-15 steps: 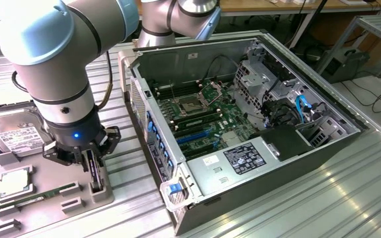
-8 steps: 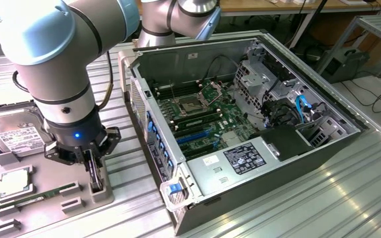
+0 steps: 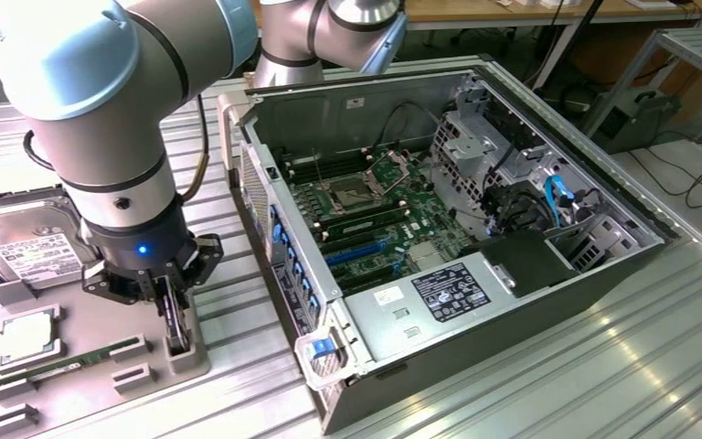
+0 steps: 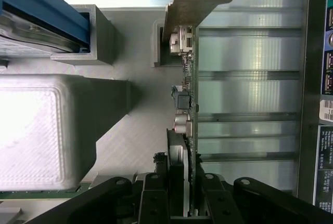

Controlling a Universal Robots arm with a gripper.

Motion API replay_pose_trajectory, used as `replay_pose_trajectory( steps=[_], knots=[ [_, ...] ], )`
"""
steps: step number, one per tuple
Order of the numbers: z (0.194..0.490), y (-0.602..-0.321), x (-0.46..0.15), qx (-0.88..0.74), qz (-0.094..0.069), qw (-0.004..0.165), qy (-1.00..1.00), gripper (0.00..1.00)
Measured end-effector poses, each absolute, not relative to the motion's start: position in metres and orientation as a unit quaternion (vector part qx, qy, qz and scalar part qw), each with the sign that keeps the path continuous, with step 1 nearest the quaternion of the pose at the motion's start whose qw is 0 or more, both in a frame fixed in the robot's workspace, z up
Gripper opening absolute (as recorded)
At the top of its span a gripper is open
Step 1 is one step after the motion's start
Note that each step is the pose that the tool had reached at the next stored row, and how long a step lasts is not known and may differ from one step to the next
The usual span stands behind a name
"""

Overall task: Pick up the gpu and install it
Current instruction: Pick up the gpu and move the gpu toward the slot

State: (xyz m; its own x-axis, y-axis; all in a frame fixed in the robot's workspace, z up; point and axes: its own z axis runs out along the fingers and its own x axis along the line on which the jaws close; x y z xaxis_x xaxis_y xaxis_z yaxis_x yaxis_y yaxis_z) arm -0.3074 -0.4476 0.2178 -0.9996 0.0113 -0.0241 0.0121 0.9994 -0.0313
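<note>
Item: gpu (image 4: pixel 187 104), stood on edge in the grey holder (image 3: pixel 187 358) beside the open computer case (image 3: pixel 547 311); not yet installed. Gripper (image 3: pixel 171 311): jaws narrow, seemingly clamped on its upper edge. Step: pick-up, grasp stage. Freeing it called for a straight upward pull.

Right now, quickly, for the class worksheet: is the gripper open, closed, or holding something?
The gripper: closed on the graphics card, one finger against each face of it.
</note>
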Motion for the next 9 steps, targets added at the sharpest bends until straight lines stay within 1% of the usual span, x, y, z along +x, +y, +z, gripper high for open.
replay_pose_trajectory(
  steps=[9],
  knots=[
    [0.2178, -0.4476, -0.3074, 0.006, -0.016, 0.012, 1.000, 0.28]
  ],
)
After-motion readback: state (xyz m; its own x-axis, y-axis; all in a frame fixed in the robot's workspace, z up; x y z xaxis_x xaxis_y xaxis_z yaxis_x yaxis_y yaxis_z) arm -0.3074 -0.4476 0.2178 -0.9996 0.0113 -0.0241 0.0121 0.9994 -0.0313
